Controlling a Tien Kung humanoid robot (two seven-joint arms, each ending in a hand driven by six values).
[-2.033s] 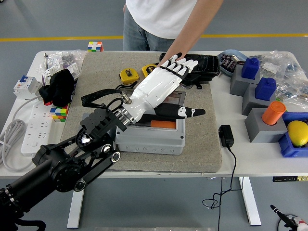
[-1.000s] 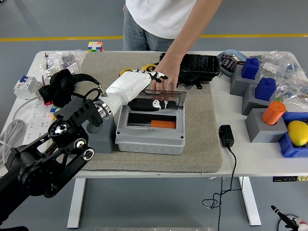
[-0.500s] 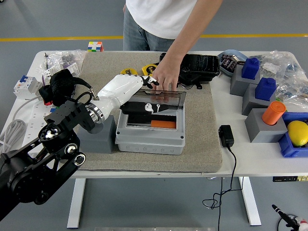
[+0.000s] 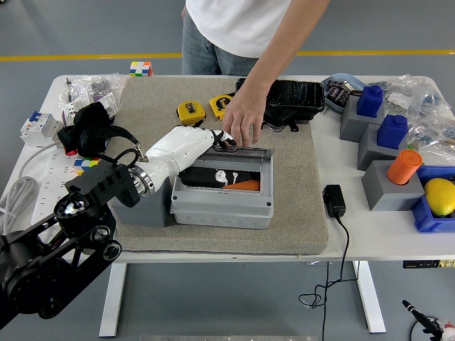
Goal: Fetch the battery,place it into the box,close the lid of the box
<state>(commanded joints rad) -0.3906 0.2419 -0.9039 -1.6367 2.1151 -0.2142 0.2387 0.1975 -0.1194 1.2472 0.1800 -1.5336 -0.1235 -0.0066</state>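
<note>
The grey box [image 4: 220, 204] stands mid-mat. Its dark see-through lid [image 4: 249, 170] stands raised at the far side of the opening. An orange battery [image 4: 246, 185] lies inside at the right. My left hand [image 4: 213, 145], white-backed, lies over the box's left part. Its fingers [image 4: 222, 138] are relaxed near the far edge, the thumb lies over the opening, and it grasps nothing. A person's hand [image 4: 242, 117] reaches from the far side and touches the box's far rim, right beside my fingers. My right hand is just in view at the lower right.
Two yellow tape measures [image 4: 190, 111] and a black case [image 4: 293, 96] lie on the mat behind the box. A grey block [image 4: 146, 206] sits against the box's left side. A black adapter [image 4: 334, 199] and its cable lie right of the mat. Grey-blue blocks [image 4: 370, 114] and an orange cylinder [image 4: 404, 168] stand far right.
The lid is still raised, now nearly upright. My left hand drew back to the left. The person's hand stayed at the far rim.
</note>
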